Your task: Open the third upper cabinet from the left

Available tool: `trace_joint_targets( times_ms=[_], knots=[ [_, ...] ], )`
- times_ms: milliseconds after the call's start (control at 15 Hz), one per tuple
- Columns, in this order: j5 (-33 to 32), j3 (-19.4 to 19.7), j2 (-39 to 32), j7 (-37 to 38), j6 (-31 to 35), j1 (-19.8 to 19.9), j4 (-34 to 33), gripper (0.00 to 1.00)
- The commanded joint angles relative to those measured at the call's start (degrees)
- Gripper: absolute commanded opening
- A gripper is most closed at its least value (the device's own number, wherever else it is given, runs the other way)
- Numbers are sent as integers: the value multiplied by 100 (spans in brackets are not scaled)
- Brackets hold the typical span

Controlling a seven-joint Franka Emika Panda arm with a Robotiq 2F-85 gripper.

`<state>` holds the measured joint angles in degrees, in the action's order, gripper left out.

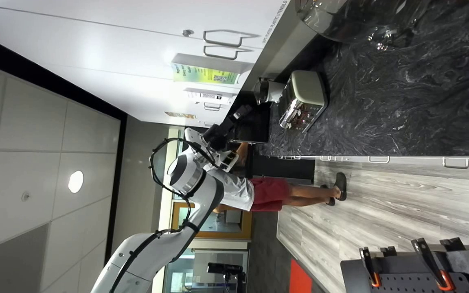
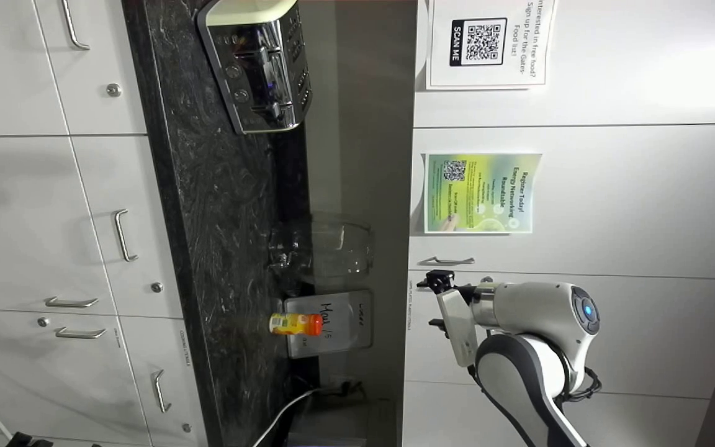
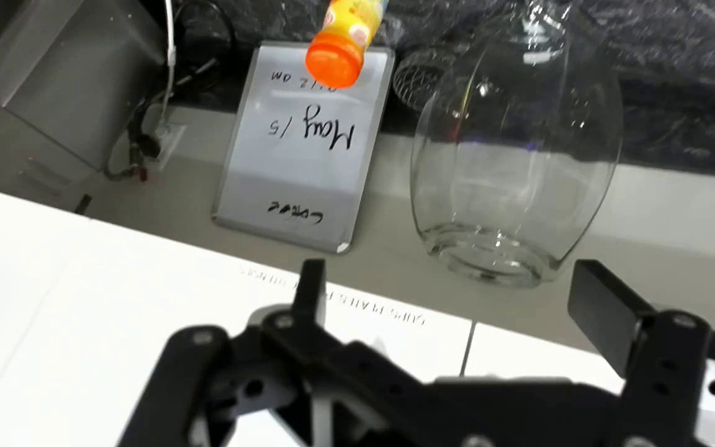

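The third upper cabinet is a flat white door [image 1: 136,16] with a black edge label, a round lock [image 1: 187,32] and a slim metal bar handle [image 1: 223,42]. The door [image 2: 550,335] and lock [image 2: 486,279] also show in an exterior view [image 2: 410,304], where the gripper hides the handle. My gripper [image 2: 432,304] is in front of this door near its labelled edge. In the wrist view the gripper [image 3: 450,279] is open, with nothing between its fingers. The door [image 3: 121,310] is overexposed there, and its handle cannot be made out.
A neighbouring door has its own handle [image 2: 450,261] and a green poster [image 2: 481,192]. Over the dark counter [image 2: 221,248] are a toaster [image 2: 258,68], a glass vessel [image 2: 339,248], an orange-capped bottle [image 2: 295,323] and a small whiteboard [image 2: 345,304]. A person [image 1: 238,187] stands beyond the arm.
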<state>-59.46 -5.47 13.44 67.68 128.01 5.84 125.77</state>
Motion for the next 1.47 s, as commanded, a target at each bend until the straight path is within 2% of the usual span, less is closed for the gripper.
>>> trace_joint_targets(
  times_ms=[0,67,133,267,533,733,1133,1400],
  knots=[
    [-1060,5,22,1085,-331,-25,-190,100],
    [-1382,6,19,1428,-466,-55,-205,100],
    [-993,179,-2,955,-237,-193,-116,100],
    [-1269,187,-3,1269,-344,-209,-152,100],
    [-1332,189,-27,1314,-432,-213,-200,100],
    [-1698,189,-46,1584,-544,-225,-328,100],
    [-1823,489,-60,1667,22,-225,-485,100],
    [-2256,773,-181,1753,862,-178,-724,100]
  ],
)
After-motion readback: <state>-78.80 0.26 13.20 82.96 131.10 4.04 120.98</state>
